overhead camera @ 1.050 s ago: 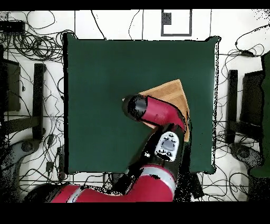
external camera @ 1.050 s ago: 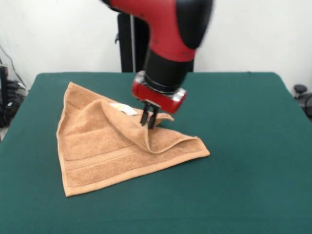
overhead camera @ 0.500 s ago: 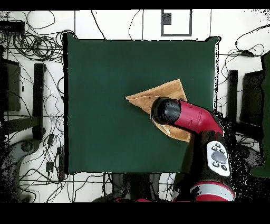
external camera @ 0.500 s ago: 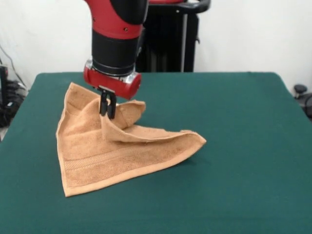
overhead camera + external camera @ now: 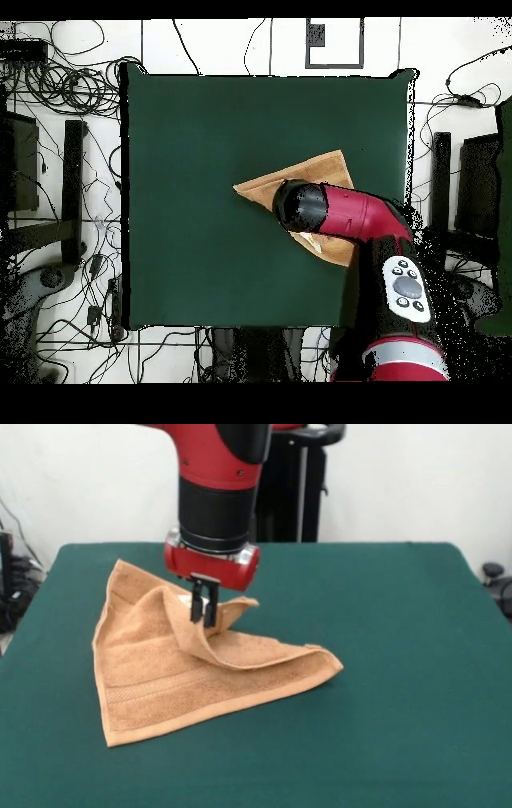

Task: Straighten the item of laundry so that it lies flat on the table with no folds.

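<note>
black two-finger gripper (image 5: 203, 613) pinched closed on raised fold of orange-tan terry towel (image 5: 160, 672), rest lying folded on dark green felt table (image 5: 400, 664).

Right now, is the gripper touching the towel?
Touching. In the front view the gripper has its fingers closed on a raised fold of the towel, holding it up off the table.

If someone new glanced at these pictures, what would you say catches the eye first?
Most striking is the red and black arm reaching down over the dark green table, its claw pinching a raised fold of the orange-tan towel. The towel sits left of centre in the front view, folded over itself into a rough triangle, far from flat.
</note>
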